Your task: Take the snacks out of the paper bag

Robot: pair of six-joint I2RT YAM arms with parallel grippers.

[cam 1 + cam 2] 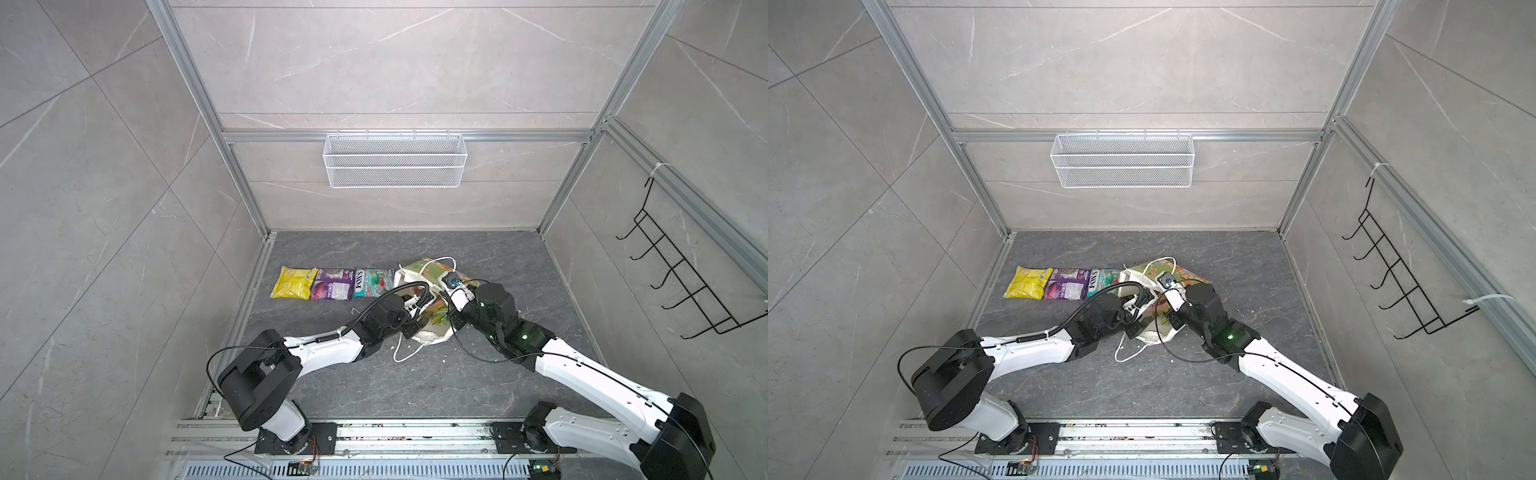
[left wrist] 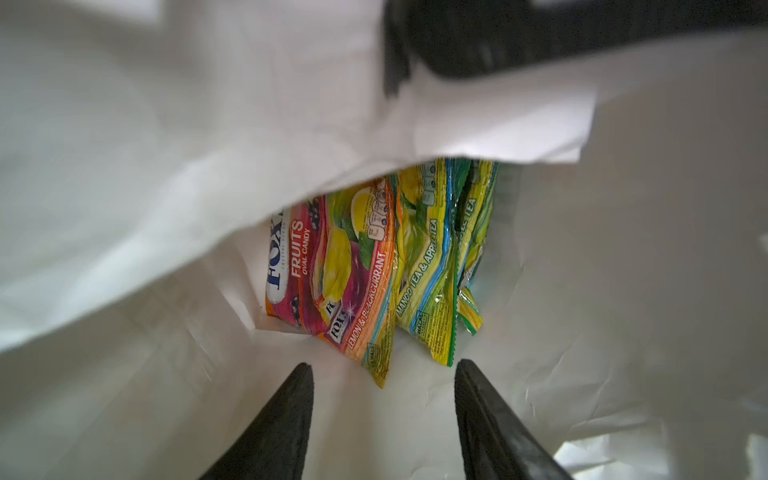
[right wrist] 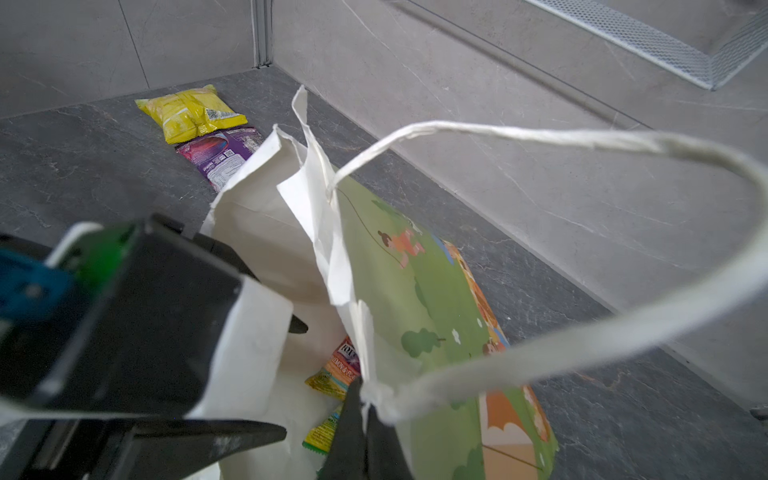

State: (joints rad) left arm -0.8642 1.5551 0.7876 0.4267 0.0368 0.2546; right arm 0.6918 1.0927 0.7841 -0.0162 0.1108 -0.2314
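The paper bag (image 1: pixel 415 274) lies on the dark floor, its mouth held up, and shows in both top views (image 1: pixel 1138 276). My right gripper (image 3: pixel 365 395) is shut on the bag's rim at the cord-handle knot. My left gripper (image 2: pixel 380 365) is open inside the bag, nothing between its fingers, tips just short of the snacks. Inside lie an orange-red packet (image 2: pixel 345 270) and two green-yellow packets (image 2: pixel 428 266), partly hidden by a paper fold. Out on the floor in a row to the bag's left lie a yellow packet (image 1: pixel 293 283), a purple one (image 1: pixel 332 284) and a teal-red one (image 1: pixel 374 282).
A white wire mesh basket (image 1: pixel 395 160) hangs on the back wall. A black hook rack (image 1: pixel 681 274) hangs on the right wall. The bag's other cord handle (image 1: pixel 405 353) trails on the floor between the two arms. Tiled walls close in left, back and right.
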